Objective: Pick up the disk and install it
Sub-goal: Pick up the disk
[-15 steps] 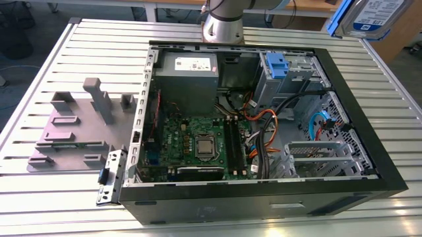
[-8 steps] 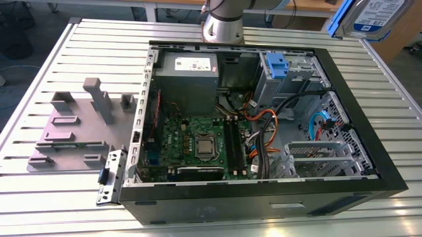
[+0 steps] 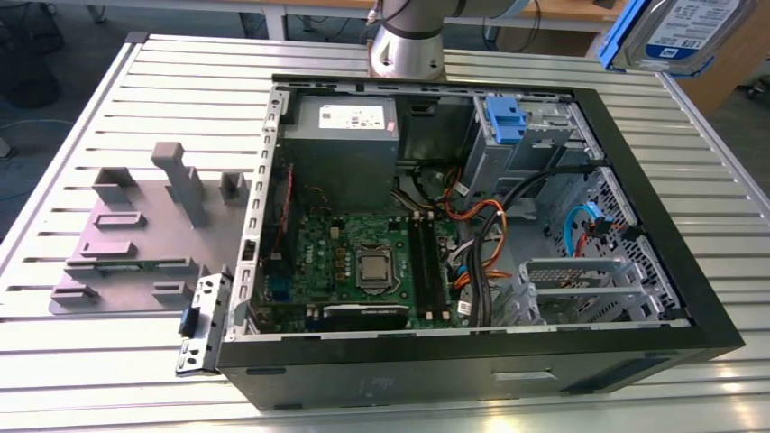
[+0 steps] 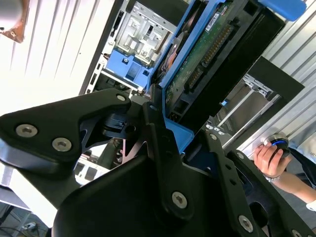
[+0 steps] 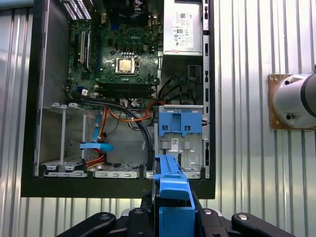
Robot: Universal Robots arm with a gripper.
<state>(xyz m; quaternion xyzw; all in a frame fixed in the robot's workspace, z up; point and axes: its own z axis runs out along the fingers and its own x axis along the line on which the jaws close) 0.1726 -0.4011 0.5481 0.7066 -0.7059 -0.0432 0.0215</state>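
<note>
The gripper (image 5: 172,212) clamps the disk (image 5: 171,180) edge-on, in the air just off the case's (image 3: 457,365) corner nearest the bay (image 5: 180,143). The likely risk is a tilted approach, which could jam the disk on the bay rim or snag the cables (image 5: 146,143).

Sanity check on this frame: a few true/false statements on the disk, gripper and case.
1. The gripper is clamped on the disk. True.
2. The disk sits in the drive bay. False: it is held in the air, not in the case.
3. The case is open, with the motherboard showing. True.
4. The power supply lies outside the case. False: it is mounted inside it.
</note>
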